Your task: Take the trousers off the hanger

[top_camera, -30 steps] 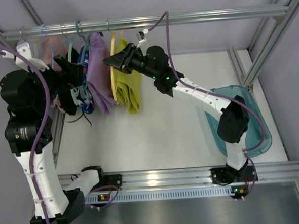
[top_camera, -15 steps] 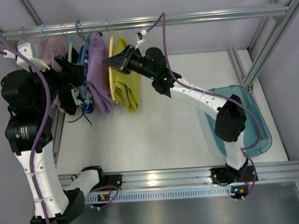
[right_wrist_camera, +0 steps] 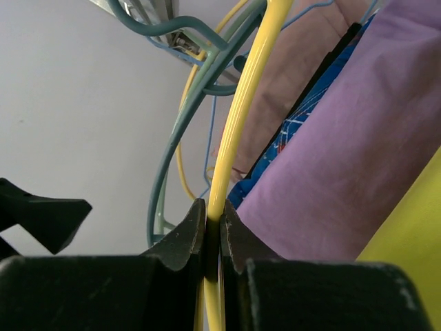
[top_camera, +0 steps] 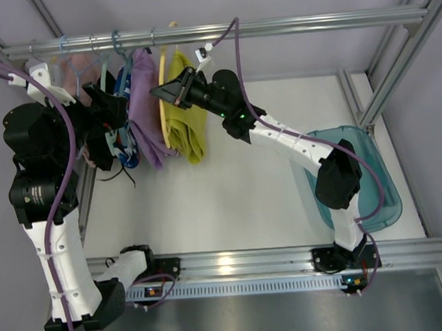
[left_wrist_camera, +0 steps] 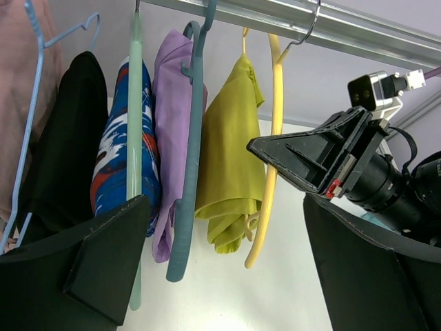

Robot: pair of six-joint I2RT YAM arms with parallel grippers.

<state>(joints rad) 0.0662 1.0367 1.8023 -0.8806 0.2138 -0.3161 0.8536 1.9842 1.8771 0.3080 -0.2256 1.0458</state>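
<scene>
Here, the right gripper point(right_wrist_camera: 213, 219) pinches the thin bright yellow plastic hanger point(right_wrist_camera: 242, 103), which hangs with folded olive-yellow trousers point(left_wrist_camera: 231, 158) on the metal rail point(top_camera: 310, 23) over the white table's point(top_camera: 245, 194) far-left corner. The left gripper point(left_wrist_camera: 226, 200) gapes wide.

- I can read no word, brand, number or sign in any of my views.
- The round black joint housing on my left arm point(top_camera: 34, 198) carries pale lettering, seen from the top camera, but it is too small to make out.
</scene>
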